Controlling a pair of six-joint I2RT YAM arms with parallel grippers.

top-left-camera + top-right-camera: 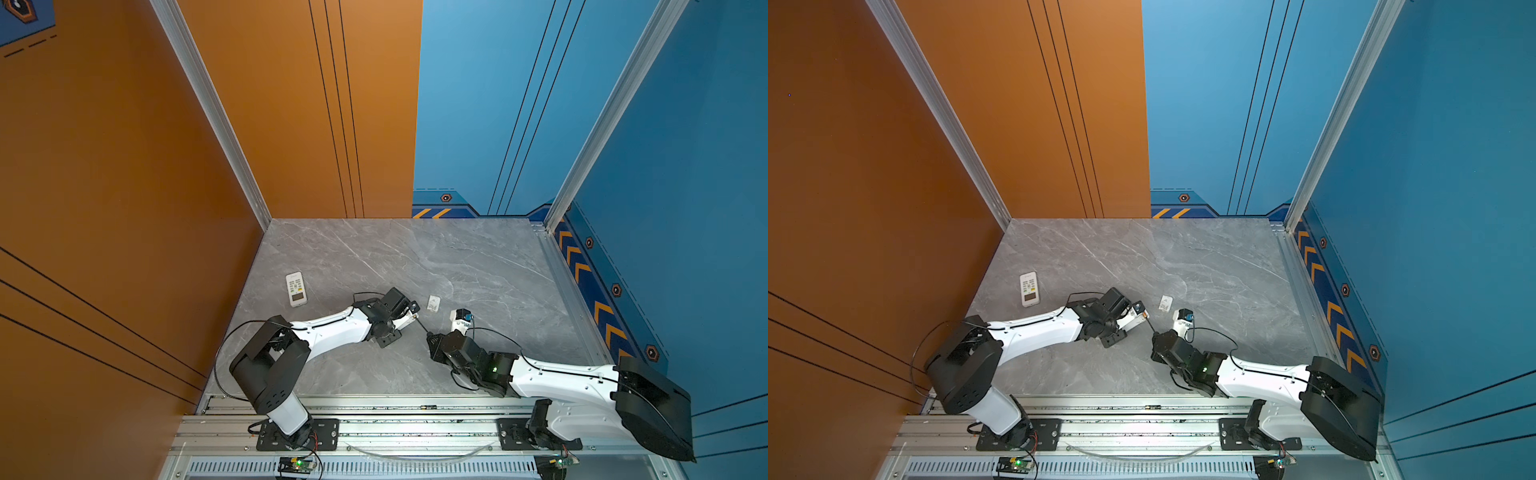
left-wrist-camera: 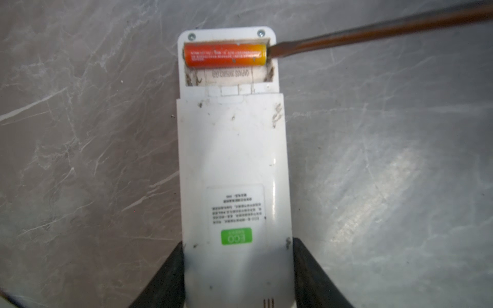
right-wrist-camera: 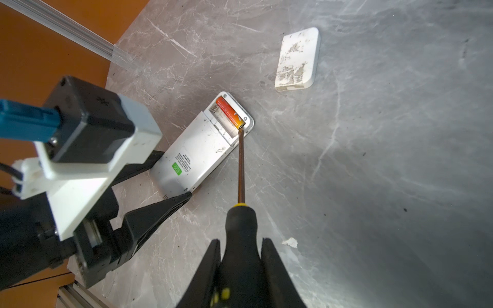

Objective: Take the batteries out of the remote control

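The left gripper (image 2: 237,269) is closed on the two sides of the remote control (image 2: 232,149), at the end away from the battery bay. It holds it back side up near the middle of the tabletop (image 1: 457,257), a little toward the front edge. The right gripper (image 3: 241,242) is closed narrow on the handle of the screwdriver (image 3: 241,160). The bay is open, and the orange-red battery (image 2: 225,55) lies in the slot next to the free end of the remote control; the slot beside it is empty.

The relation that matters: the long axis of the battery goes across the remote control, at a right angle to its length. The screwdriver comes in from the side, and its tip touches the yellow end of the battery. The right arm is the nearer one, through the tool. I judge the next move is to lever this end up out of the slot.

Count: one battery visible, two remotes (the second remote (image 1: 296,289) lies face up near the left edge), one white cover (image 3: 297,60) lying apart near the middle, one screwdriver
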